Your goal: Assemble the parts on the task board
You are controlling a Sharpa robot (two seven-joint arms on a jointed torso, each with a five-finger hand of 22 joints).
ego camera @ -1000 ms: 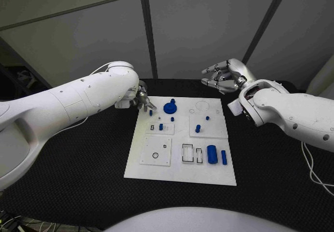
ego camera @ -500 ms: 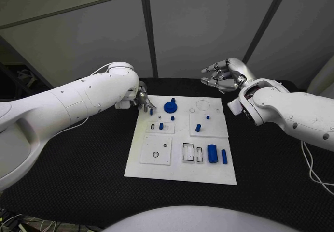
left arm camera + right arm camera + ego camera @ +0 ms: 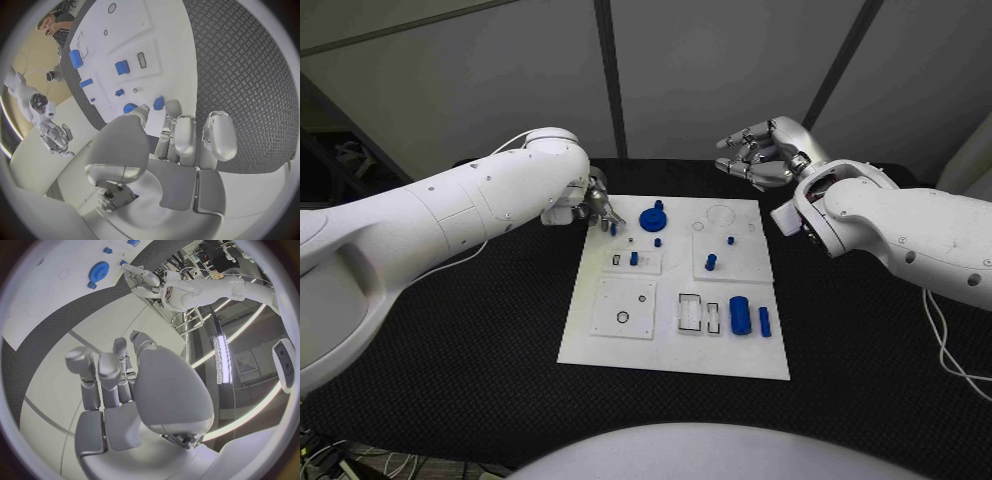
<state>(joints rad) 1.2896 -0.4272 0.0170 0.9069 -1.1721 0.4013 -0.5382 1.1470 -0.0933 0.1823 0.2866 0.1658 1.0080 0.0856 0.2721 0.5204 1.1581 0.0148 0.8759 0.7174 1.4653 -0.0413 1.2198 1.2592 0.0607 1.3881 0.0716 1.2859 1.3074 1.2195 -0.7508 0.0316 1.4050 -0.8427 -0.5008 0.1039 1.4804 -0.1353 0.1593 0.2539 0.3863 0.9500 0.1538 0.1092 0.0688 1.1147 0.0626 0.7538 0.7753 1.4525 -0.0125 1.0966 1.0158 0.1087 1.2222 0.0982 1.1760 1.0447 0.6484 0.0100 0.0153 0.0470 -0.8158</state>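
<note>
Once left hand (image 3: 593, 208) pinches small blue peg (image 3: 613, 231) at task board (image 3: 669, 345) corner, keep it vertical, press gently; right hand (image 3: 762, 155) curled, holding nothing.

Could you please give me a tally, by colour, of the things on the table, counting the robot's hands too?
Blue parts: 9, the gear among them
White task board: 1
Silver hands: 2, the left hand and the right hand
Total: 12
</note>
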